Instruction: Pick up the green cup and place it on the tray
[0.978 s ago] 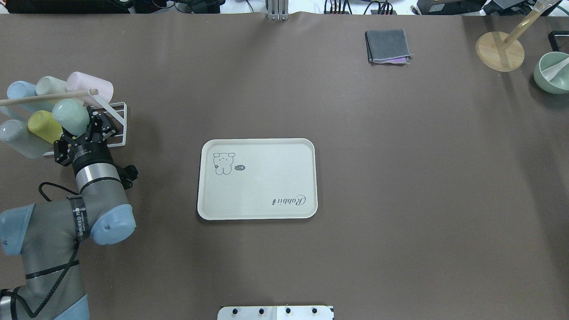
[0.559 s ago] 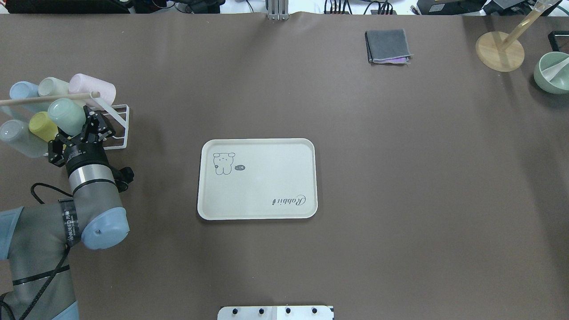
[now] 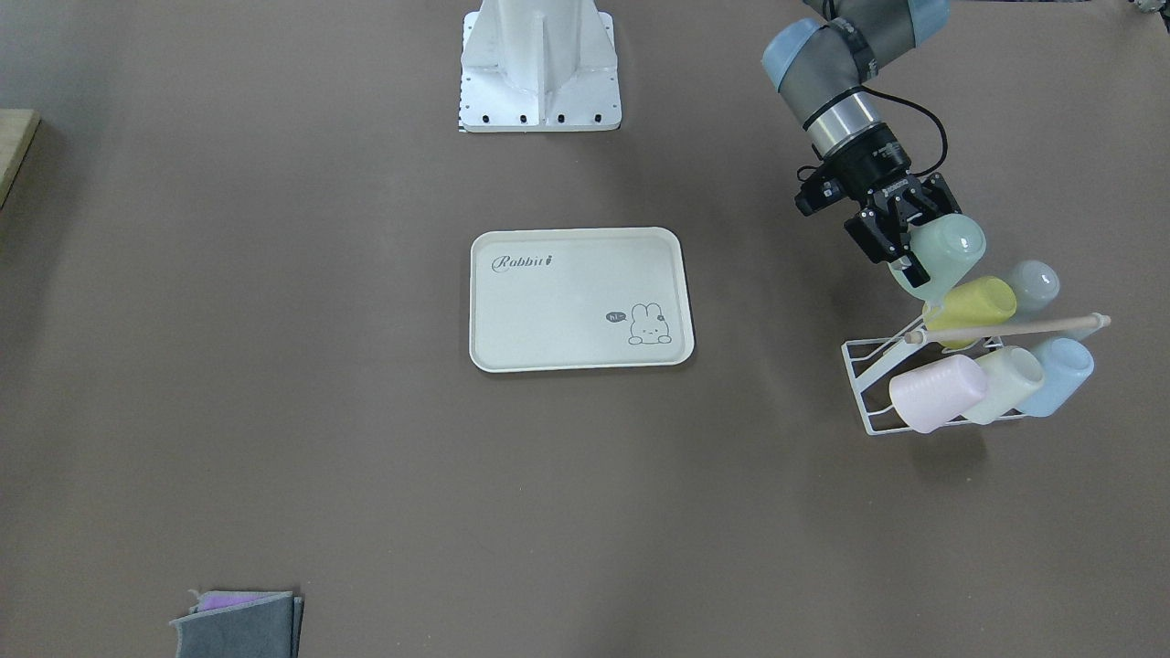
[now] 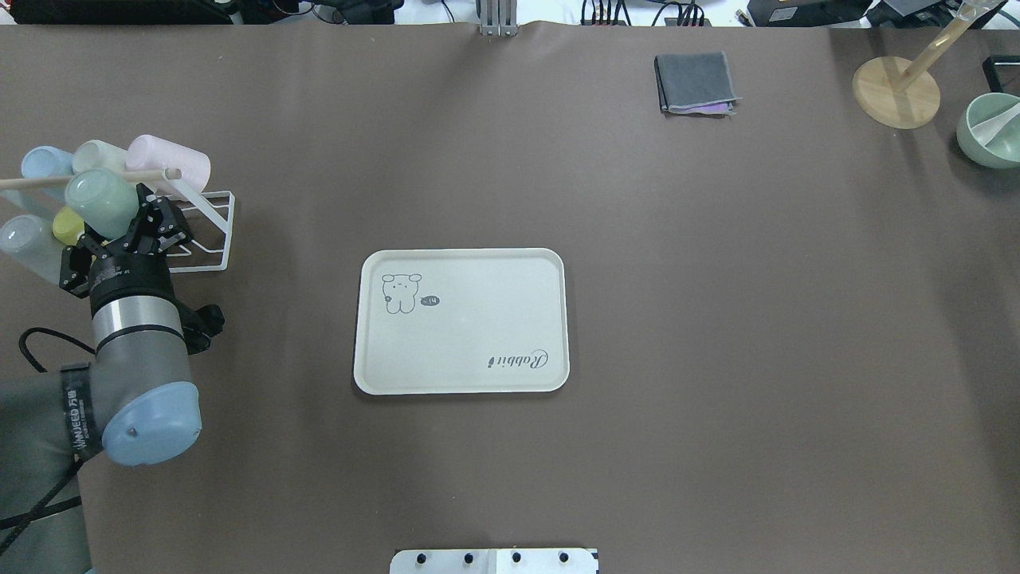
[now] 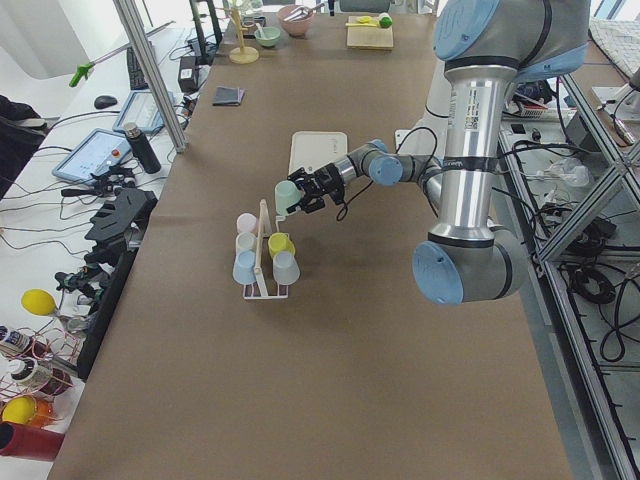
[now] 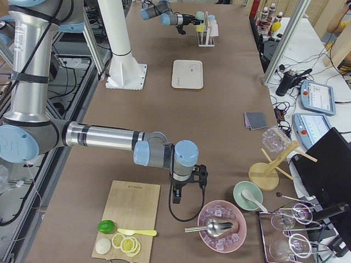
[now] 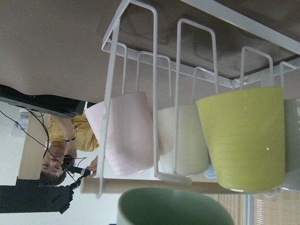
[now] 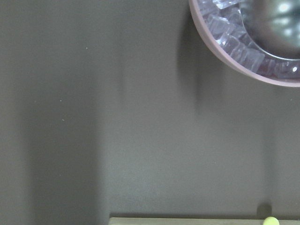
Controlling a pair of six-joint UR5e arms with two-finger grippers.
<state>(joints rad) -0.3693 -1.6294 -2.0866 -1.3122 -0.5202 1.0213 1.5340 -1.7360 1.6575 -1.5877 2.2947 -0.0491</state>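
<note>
The green cup (image 4: pixel 100 202) is a pale mint tumbler. My left gripper (image 4: pixel 127 227) is shut on its rim end and holds it tilted in the air over the white wire rack (image 4: pixel 213 231). It also shows in the front view (image 3: pixel 949 249), just above the yellow-green cup (image 3: pixel 973 306), and its rim shows in the left wrist view (image 7: pixel 173 206). The cream tray (image 4: pixel 462 343) with the "Rabbit" script lies flat at the table's middle, to the right of the cup. My right gripper (image 6: pixel 176 194) hangs open and empty over the table.
The rack holds a pink cup (image 4: pixel 169 157), a cream cup (image 4: pixel 94 151), a blue cup (image 4: pixel 41 162) and a grey cup (image 4: pixel 24 243) under a wooden rod. A grey cloth (image 4: pixel 695 82), a wooden stand (image 4: pixel 896 92) and a green bowl (image 4: pixel 988 131) are at the far right. An ice bowl (image 8: pixel 243 42) is by the right wrist.
My left gripper has carried the green cup up and toward the overhead view's left, off the rack. The rack has shifted slightly. The tray has not moved.
</note>
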